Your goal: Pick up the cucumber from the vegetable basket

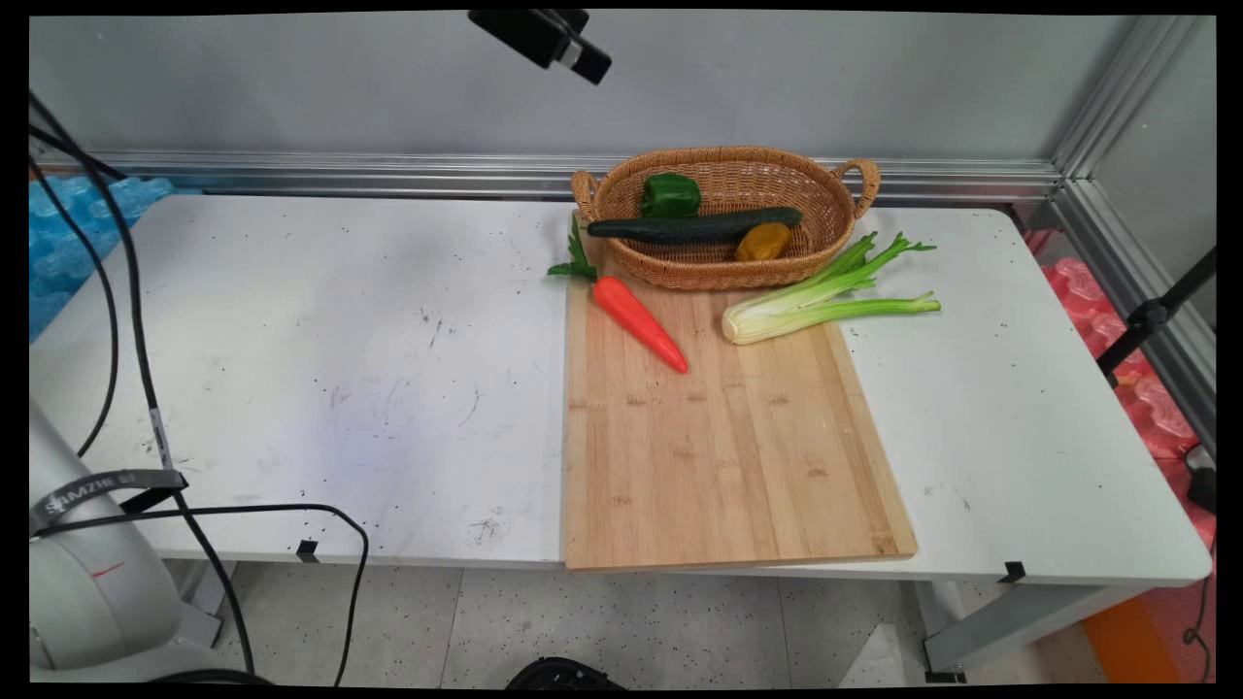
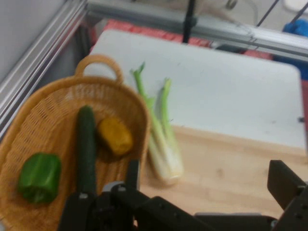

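My gripper [image 1: 555,41] hangs high at the top edge, above the table's back and left of the wicker basket [image 1: 833,206]. In the hand view the gripper [image 2: 207,185] is open with nothing between its fingers [image 2: 132,172]. The basket [image 2: 33,120] holds a green pepper [image 1: 670,194] [image 2: 40,177], a dark cucumber [image 1: 694,227] [image 2: 86,147] and a yellow pepper [image 1: 762,241] [image 2: 115,136]. An orange carrot [image 1: 641,322] lies on the wooden cutting board [image 1: 728,456] [image 2: 231,168]. A celery stalk [image 1: 825,296] [image 2: 162,144] lies across the board's far right edge, just in front of the basket.
The basket stands on the board's far end, close to the aluminium rail [image 1: 388,173] along the wall. Black cables [image 1: 136,340] hang at the left. A black stand leg [image 1: 1156,311] rises beyond the table's right end.
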You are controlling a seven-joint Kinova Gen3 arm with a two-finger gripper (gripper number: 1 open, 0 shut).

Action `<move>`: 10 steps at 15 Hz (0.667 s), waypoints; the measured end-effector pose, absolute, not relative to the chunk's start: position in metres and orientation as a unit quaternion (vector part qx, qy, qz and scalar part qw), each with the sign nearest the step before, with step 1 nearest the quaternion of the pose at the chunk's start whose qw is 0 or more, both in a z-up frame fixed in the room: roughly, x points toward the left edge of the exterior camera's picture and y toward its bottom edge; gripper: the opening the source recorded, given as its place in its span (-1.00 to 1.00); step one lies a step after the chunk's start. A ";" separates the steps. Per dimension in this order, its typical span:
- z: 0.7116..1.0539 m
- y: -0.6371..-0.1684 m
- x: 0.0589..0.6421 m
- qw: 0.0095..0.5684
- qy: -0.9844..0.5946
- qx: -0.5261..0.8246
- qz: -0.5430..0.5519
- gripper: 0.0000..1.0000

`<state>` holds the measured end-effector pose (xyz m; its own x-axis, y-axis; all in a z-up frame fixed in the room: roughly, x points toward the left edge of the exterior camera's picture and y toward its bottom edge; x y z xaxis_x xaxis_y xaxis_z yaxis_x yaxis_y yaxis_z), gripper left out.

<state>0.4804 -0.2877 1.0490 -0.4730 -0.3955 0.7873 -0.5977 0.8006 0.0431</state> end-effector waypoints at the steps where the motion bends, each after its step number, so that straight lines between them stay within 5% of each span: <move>1: 1.045 -0.295 0.481 0.414 -0.851 0.298 0.123 1.00; 10: 1.000 -0.363 0.469 0.347 -0.861 0.343 0.143 1.00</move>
<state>0.4691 -0.3634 1.0002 -0.5247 -0.4909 0.6955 -0.6899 0.7239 -0.0095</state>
